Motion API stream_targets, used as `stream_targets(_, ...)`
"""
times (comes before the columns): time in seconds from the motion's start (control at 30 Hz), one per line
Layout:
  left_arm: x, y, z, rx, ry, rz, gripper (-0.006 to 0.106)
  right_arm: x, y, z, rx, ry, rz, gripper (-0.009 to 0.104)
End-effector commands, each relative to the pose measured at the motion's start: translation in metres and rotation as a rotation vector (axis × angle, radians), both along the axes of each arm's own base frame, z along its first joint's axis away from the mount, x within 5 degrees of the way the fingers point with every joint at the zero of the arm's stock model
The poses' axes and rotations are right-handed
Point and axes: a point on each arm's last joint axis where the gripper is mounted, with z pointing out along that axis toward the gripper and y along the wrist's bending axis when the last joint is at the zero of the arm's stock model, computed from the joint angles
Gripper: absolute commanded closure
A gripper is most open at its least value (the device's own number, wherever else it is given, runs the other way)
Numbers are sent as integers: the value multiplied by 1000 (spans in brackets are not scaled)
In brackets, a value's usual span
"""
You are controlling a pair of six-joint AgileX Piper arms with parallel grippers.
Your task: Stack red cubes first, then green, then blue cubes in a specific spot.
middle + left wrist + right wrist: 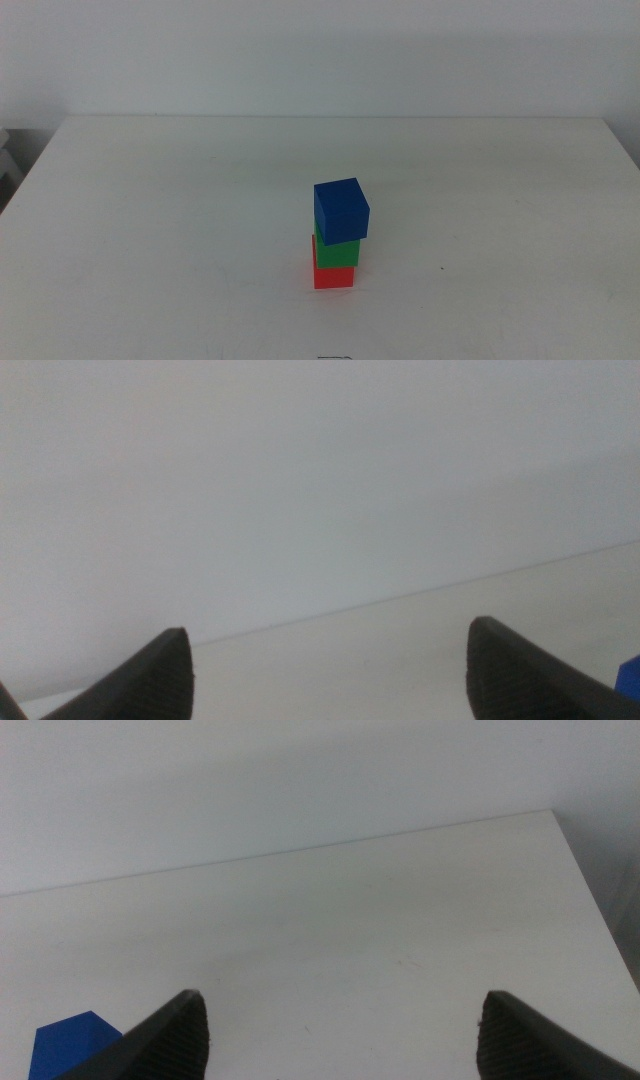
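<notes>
Left gripper (330, 670): fingers (150, 675) spread wide, nothing between them, only bare surface and wall ahead; a sliver of blue shows at the frame edge. Right gripper (340, 1040): fingers (170, 1035) likewise spread and empty, with one corner of the blue cube (70, 1045) in sight just beside one finger. Neither arm shows in the middle view, so we judge both parked back off the stack.

The stack stands near the middle of the white surface (150, 200), toward the near edge: red cube (333, 276) at the bottom on the surface, green cube (337, 249) on it, blue cube (341, 209) on top. Order matches the task; we read it as done or nearly so.

Risks: the blue cube sits twisted and shifted a little off the green, overhanging on one side, and the green is not flush with the red either. We judge that a knock from either arm, or a shake of the surface, could tip the top cube off. Any re-grasp to square it could topple the whole column.

Around: plain pale wall behind, a dim object at the far left edge that we cannot identify. Nothing else lies on the surface; nothing stands between the fingers and the stack.
</notes>
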Motion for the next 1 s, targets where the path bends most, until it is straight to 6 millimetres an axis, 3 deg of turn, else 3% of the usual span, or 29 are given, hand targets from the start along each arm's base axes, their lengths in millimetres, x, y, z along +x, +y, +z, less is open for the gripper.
stream_targets(0.0, -2, 0, 11, -31, -95, -4, 7, 0, -2, 13, -13, -98, -7, 24)
stream_targets(0.17, 0, 0, 4, -28, -77, -4, 7, 0, -2, 13, -13, -98, -7, 24)
stream_targets(0.33, -10, 0, -15, -51, -83, -13, 7, 0, -2, 11, -10, -92, -6, 24)
stream_targets(0.67, -20, 1, -100, -96, -110, -28, 7, 2, -3, 5, -32, -72, -13, 24)
stream_targets(0.8, -21, 0, -128, -169, -109, -27, 7, 0, -4, -9, -41, -115, -16, 24)
stream_targets(0.97, -26, 7, -143, -195, -165, 74, 7, -17, -9, -39, -115, -330, -24, 24)
